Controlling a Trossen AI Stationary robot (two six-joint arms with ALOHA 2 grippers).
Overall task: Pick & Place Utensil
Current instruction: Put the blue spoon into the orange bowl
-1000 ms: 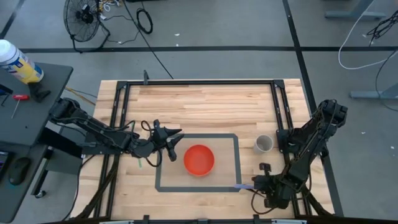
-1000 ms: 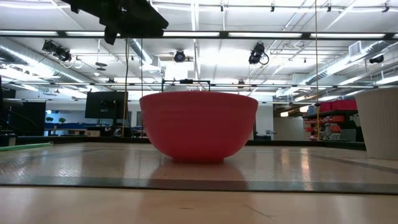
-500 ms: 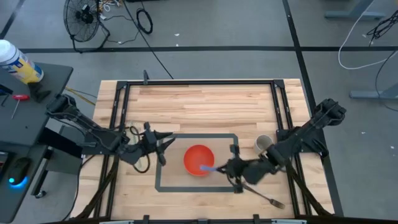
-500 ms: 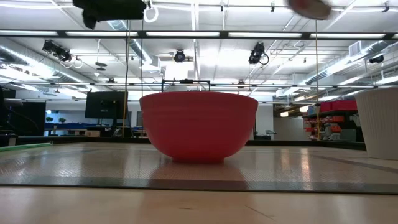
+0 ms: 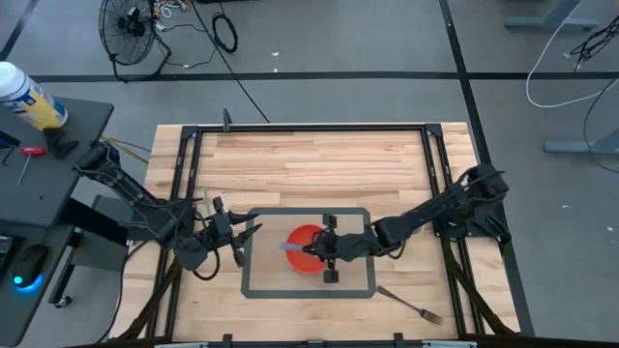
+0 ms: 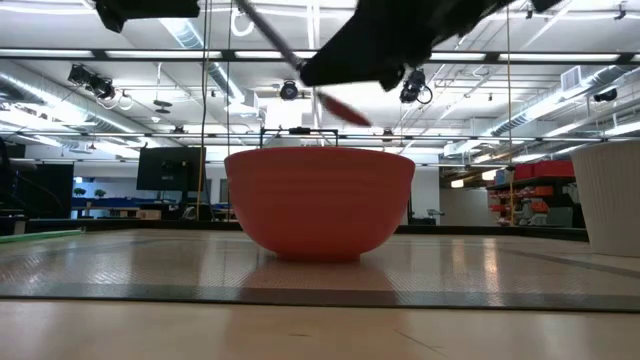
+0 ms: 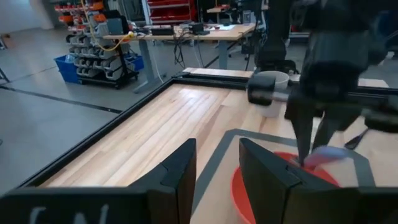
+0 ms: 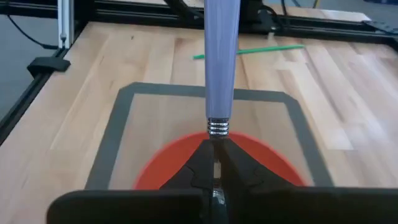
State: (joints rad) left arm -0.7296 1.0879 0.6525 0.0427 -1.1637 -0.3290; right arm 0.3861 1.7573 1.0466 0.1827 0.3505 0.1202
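Observation:
A red bowl (image 5: pixel 308 253) (image 6: pixel 320 215) stands inside a grey tape rectangle. My right gripper (image 5: pixel 327 249) (image 8: pixel 216 163) reaches over it from the table's right, shut on a utensil with a lavender handle (image 5: pixel 293 246) (image 8: pixel 221 56). That handle points toward the table's left, above the bowl. The utensil's head shows below the gripper. My left gripper (image 5: pixel 238 243) (image 7: pixel 217 171) hovers open just left of the tape rectangle, touching nothing. My right gripper pinches the utensil between its two fingers on the metal neck (image 8: pixel 216 148), just behind the ribbed ferrule (image 8: pixel 217 127). The fingers slant down from the table's right and cross the utensil at an angle. It is lifted clear above the bowl, handle sticking out forward.
A metal fork (image 5: pixel 411 305) lies near the table's near right corner. A white cup (image 7: pixel 272 93) (image 6: pixel 610 195) stands right of the tape rectangle. A thin green stick (image 8: pixel 249 51) lies left of the bowl. Black frame rails run along the table edges.
My right gripper has swung from the near right corner toward the table's left, carrying the lavender-handled utensil until it is over the bowl. The fork now shows where the gripper was. My left gripper has drawn back a little toward the left and near edges.

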